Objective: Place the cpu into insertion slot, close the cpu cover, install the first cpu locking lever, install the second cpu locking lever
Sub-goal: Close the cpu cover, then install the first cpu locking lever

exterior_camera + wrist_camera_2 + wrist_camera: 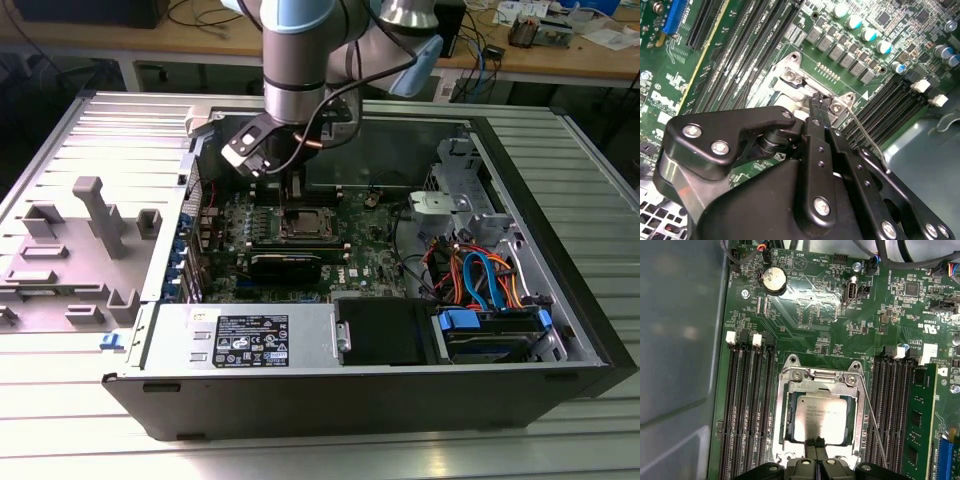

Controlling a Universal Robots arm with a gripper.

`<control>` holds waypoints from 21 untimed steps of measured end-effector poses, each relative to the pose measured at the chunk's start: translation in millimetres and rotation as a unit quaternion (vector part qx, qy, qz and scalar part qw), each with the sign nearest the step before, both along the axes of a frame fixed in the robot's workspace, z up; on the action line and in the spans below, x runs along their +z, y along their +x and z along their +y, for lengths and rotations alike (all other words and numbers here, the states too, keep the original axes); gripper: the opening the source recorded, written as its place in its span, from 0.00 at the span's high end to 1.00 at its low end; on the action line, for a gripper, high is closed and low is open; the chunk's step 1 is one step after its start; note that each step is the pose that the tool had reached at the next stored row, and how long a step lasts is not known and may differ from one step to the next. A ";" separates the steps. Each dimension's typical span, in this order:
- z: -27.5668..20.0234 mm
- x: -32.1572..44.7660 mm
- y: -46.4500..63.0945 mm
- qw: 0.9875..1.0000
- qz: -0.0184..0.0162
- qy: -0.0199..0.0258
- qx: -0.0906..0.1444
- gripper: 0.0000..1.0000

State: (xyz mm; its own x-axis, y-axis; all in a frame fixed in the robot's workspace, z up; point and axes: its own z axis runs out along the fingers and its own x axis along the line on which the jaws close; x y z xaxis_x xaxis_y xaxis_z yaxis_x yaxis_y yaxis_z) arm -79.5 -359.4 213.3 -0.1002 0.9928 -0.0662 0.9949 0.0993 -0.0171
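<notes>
The cpu (820, 417), a silver-grey square chip, lies flat in the insertion slot (789, 415) on the green motherboard. The silvery cpu cover (820, 386) is lowered around it, its cut-out framing the chip. A thin wire locking lever (872, 425) runs along one side of the socket, and its hooked end (886, 170) stands free. My gripper (816, 441) is shut, with its black fingertips pressed together at the cover's edge; the tips (816, 102) touch the metal frame. In the exterior view the gripper (293, 195) hangs right over the socket (305, 224).
Long black memory slots (747, 415) flank the socket on both sides, and one green memory stick (919, 420) is fitted. The open case holds a black graphics card (285, 265), a power supply (245, 335) and a drive cage with orange and blue cables (480, 280).
</notes>
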 end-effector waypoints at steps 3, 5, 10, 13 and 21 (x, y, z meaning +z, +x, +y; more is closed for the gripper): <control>0.0 0.0 10.4 1.000 0.000 0.000 0.000 0.89; 0.0 0.0 14.1 1.000 0.000 0.000 0.000 0.89; 0.0 0.0 17.8 1.000 0.000 0.000 0.000 0.89; 0.0 0.0 18.4 1.000 0.000 0.000 0.000 0.89; 0.0 0.1 18.8 1.000 0.000 0.000 0.000 0.89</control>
State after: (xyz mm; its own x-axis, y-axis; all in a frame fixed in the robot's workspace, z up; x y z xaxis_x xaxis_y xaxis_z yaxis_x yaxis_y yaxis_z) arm -60.7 -359.4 213.4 -0.1004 0.9927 -0.0663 0.9949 0.0994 -0.0177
